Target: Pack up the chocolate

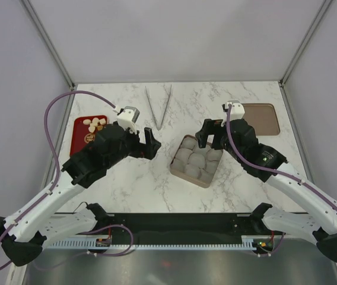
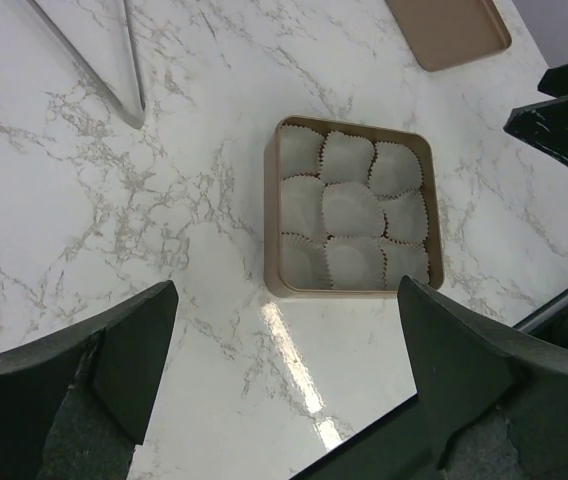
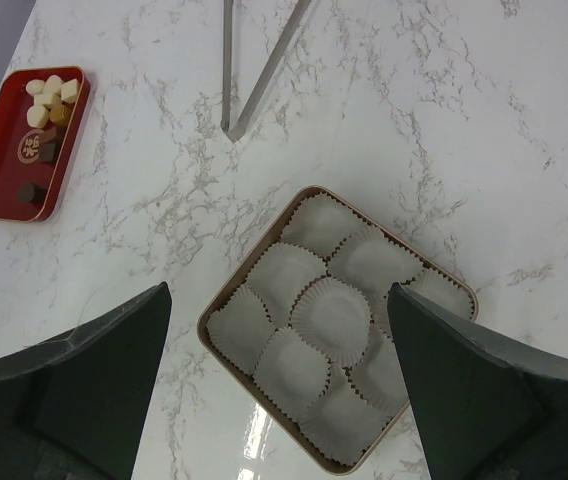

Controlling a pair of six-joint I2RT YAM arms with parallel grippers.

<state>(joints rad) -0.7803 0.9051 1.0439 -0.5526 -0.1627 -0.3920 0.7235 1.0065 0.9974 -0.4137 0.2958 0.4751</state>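
The chocolate (image 1: 95,123) lies in a red tray (image 1: 78,135) at the back left; the right wrist view shows pale pieces (image 3: 52,96) and dark pieces (image 3: 28,190) in it. The square tan box (image 1: 176,168) stands mid-table, filled with empty white paper cups (image 1: 196,160). It also shows in the left wrist view (image 2: 272,220) and the right wrist view (image 3: 226,292). My left gripper (image 1: 150,146) (image 2: 289,335) is open and empty, between tray and box. My right gripper (image 1: 210,135) (image 3: 279,340) is open and empty, above the box's far side.
Metal tongs (image 1: 158,108) (image 2: 114,70) (image 3: 254,70) lie at the back centre. The tan box lid (image 1: 261,119) (image 2: 450,30) lies at the back right. My left arm covers part of the red tray in the top view.
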